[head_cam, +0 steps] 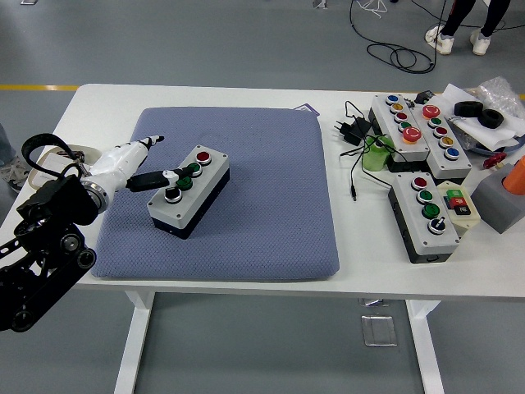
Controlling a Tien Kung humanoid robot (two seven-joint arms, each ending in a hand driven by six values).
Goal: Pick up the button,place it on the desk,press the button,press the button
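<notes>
A grey button box (187, 191) with a black base lies on the blue pad (246, 222), left of centre. Its top carries a red button, two green buttons and a black selector knob. My left hand (139, 168) reaches in from the left. Its fingers are spread and hold nothing. One extended finger (160, 176) lies over the box's top, with its tip by the middle green button and above the black knob. Whether the tip presses down I cannot tell. My right hand is out of view.
Several more button boxes (414, 127) (426, 215) stand on the table at the right, with a black power adapter and cable (351, 130), a green object (376, 156), a grey block (500, 201) and plastic bags. A person's feet (459, 37) show at the top right.
</notes>
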